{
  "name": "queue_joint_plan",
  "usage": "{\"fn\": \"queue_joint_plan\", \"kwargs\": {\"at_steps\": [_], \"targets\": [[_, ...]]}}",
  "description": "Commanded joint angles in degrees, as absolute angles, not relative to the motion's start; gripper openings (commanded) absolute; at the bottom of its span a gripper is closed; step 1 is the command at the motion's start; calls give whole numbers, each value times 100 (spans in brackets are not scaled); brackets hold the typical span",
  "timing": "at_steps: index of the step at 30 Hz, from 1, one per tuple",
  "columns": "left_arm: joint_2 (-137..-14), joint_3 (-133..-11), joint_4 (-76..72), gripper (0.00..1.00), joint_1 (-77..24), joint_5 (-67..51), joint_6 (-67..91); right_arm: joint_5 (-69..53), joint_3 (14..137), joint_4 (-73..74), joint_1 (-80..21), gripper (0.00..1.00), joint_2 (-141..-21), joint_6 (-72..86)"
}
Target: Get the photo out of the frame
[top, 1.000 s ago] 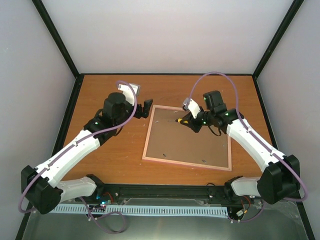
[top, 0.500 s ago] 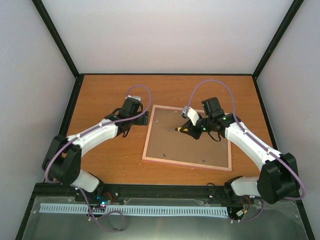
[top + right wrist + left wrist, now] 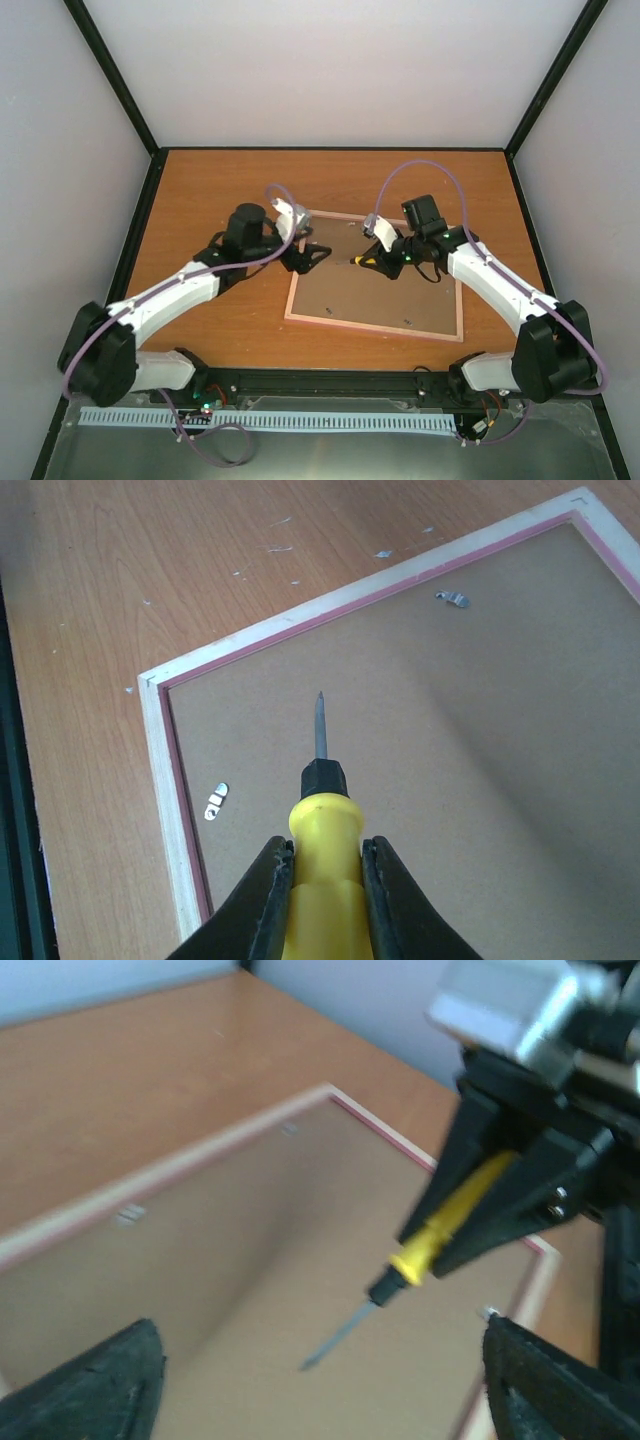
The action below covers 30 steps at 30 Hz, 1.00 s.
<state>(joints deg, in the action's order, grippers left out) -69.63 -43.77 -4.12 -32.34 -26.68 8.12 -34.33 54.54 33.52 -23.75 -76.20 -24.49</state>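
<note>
A wooden table (image 3: 200, 200) with a scuffed orange-brown top sits inside pale walls and black corner posts, and the frame (image 3: 370, 328) lies flat and face down on its right half, showing a pale pink edge around a brown backing board (image 3: 380, 295). The photo itself cannot be seen; it is presumably pressed under that board, inside the frame. The right gripper (image 3: 372, 262) is clamped on the yellow handle of a small screwdriver (image 3: 322, 860), its tip hovering over the board near a corner, between two small metal clips (image 3: 216, 801) (image 3: 455, 599). The left gripper (image 3: 315, 257) hangs over the frame's left edge with its fingers (image 3: 100, 1385) spread wide and nothing between them. The frame looks light but stiff, and likely to slide on the smooth table if it is prised without being held down. The board should lift as one rigid sheet once the clips are turned aside. A paper print would be thin, limp and easily creased, so it is best taken gently by a free corner or edge. No brand, label or writing can be read anywhere
</note>
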Motion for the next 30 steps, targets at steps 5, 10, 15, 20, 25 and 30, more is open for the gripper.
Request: {"fn": "queue_joint_plan", "kwargs": {"at_steps": [5,10,15,20,25,30], "targets": [[-7466,-4735,332,63,-3996,-3700,-739,-4431,5497,3685,-2354,5,-7683,-2986],[-7675,-4801,585,59,-4634,-2474,-957,-4893,5592,3983,-2355,6,-7789,-3266],[-7789,-4854,649,53,-4840,-1705,-1127,-5323,5691,4398,-2355,7,-7910,-3573],[-7859,-4835,636,52,-4972,-1636,-1212,-5356,5670,4377,-2355,7,-7866,-3561],[-7862,-4849,589,49,-5102,-1658,-1254,-5366,5662,4334,-2364,8,-7923,-3473],[-7842,-4850,497,43,-5202,-1700,-1236,-5336,5657,4280,-2395,7,-7962,-3407]]}}
